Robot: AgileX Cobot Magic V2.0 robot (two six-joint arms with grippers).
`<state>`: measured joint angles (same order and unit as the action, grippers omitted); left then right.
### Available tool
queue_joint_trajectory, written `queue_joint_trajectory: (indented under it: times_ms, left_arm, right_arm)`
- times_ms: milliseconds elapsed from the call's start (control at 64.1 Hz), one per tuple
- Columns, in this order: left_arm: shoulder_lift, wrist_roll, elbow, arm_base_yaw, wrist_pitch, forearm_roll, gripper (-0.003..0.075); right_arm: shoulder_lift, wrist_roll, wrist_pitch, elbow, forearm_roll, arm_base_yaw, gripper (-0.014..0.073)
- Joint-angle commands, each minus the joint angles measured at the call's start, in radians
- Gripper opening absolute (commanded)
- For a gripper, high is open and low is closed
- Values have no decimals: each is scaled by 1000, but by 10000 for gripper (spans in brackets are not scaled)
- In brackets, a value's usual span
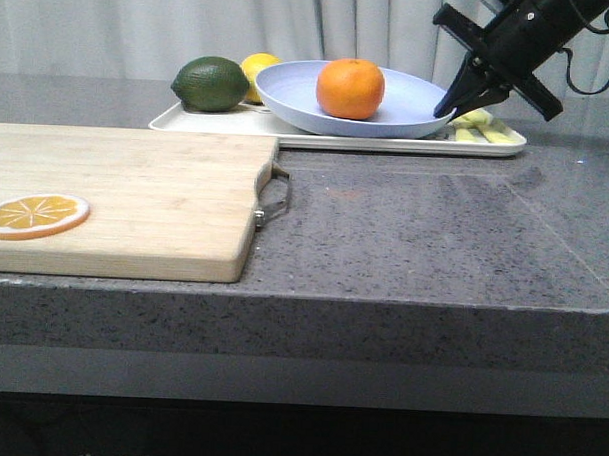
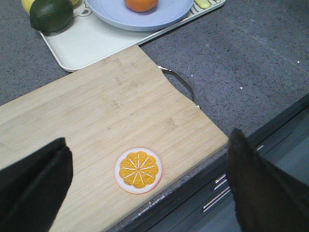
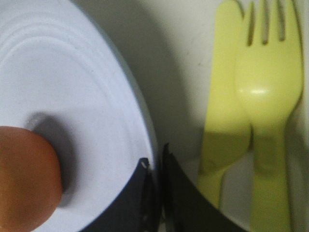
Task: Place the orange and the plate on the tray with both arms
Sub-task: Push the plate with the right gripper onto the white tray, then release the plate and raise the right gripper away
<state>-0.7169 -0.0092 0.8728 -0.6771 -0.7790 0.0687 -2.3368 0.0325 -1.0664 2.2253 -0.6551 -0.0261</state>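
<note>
The grey stone counter (image 1: 434, 233) carries everything, and the wooden cutting board (image 1: 125, 197) is the landmark on it, lying at the counter's front left with a metal handle (image 1: 276, 197) on its right edge. Just behind the board's far right corner lies the cream tray (image 1: 288, 137), and on the tray sits the pale blue plate (image 1: 409, 112), its left side raised a little off the tray. The right gripper (image 1: 451, 108) comes down from the upper right, its two fingers pinched together on the plate's right rim, one above the rim and one below it. The left gripper (image 2: 145, 193) hangs over the board's near end with its fingers (image 2: 34, 183) spread wide apart and holding nothing. The orange (image 1: 350, 88) rests inside the plate. On the tray left of the plate lie a dark green avocado (image 1: 210, 84) and, behind it, a yellow lemon (image 1: 258, 66). A yellow fork (image 3: 268, 96) and knife (image 3: 224, 96) lie side by side on the tray right of the plate. An orange slice (image 1: 35, 215) lies flat on the board's near left part.
</note>
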Motion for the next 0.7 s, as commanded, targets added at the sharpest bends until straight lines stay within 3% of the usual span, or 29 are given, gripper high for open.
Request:
queue_joint_trajectory:
  times_ms: [0, 141, 250, 484, 687]
  left_arm:
    - [2, -7, 27, 2, 77, -4, 622]
    - [2, -7, 27, 2, 77, -4, 622]
    - [2, -7, 27, 2, 77, -4, 622]
    - [2, -7, 27, 2, 85, -4, 622]
    - [2, -7, 27, 2, 86, -1, 622]
  right_arm:
    - [77, 3, 47, 40, -61, 0, 52]
    - [77, 0, 58, 55, -61, 0, 250]
    - [84, -1, 66, 81, -61, 0, 333]
    - [159, -97, 12, 122, -32, 0, 341]
    - [274, -120, -11, 116, 107, 0, 341]
